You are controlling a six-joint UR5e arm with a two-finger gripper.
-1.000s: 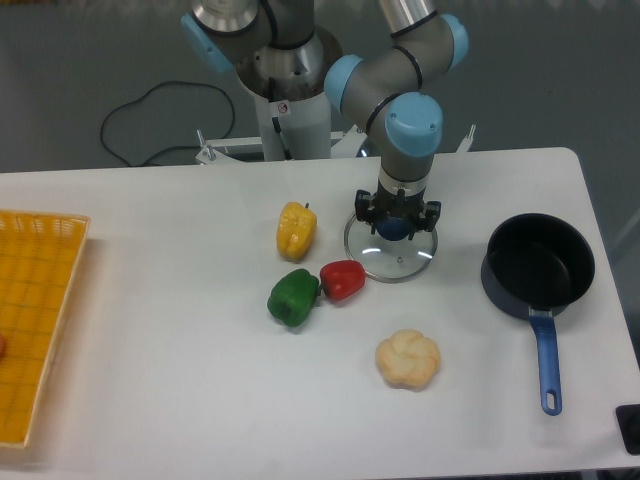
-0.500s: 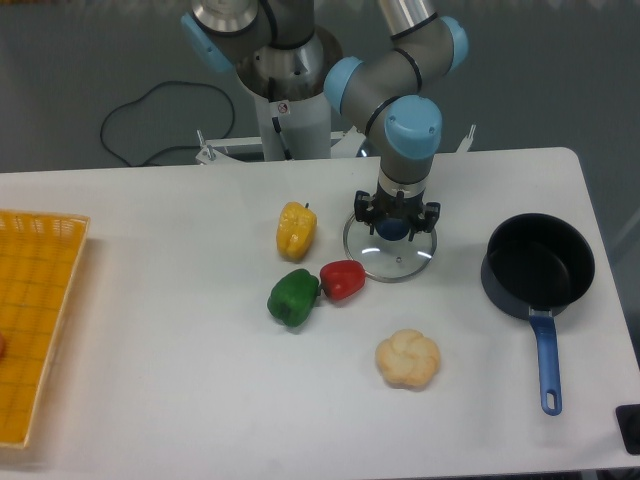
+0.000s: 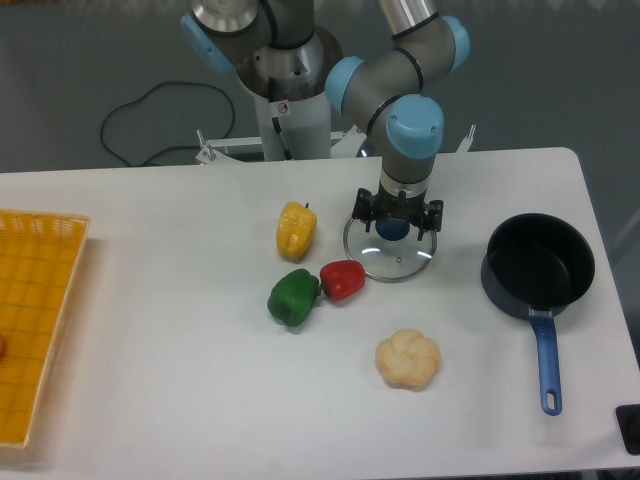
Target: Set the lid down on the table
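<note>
Fixed camera: black saucepan point(image 3: 538, 264) with blue handle stands empty at the right; yellow mesh tray point(image 3: 35, 320) at the left edge. Round glass lid point(image 3: 392, 256), blue knob, lies flat on the white table point(image 3: 180, 400); the gripper point(image 3: 398, 226) straddles the knob, grip state indiscernible. Yellow pepper point(image 3: 296, 230), red pepper point(image 3: 343, 280), green pepper point(image 3: 293, 297) and a pale bun point(image 3: 407, 359) lie nearby.

We were in a robotics lab: a grey-and-blue arm point(image 3: 400, 90) was bolted on a pedestal behind a plain white table point(image 3: 180, 350), a black cable point(image 3: 150, 115) trailed over grey floor, and toy food and a yellow mesh tray point(image 3: 30, 330) served as props.
</note>
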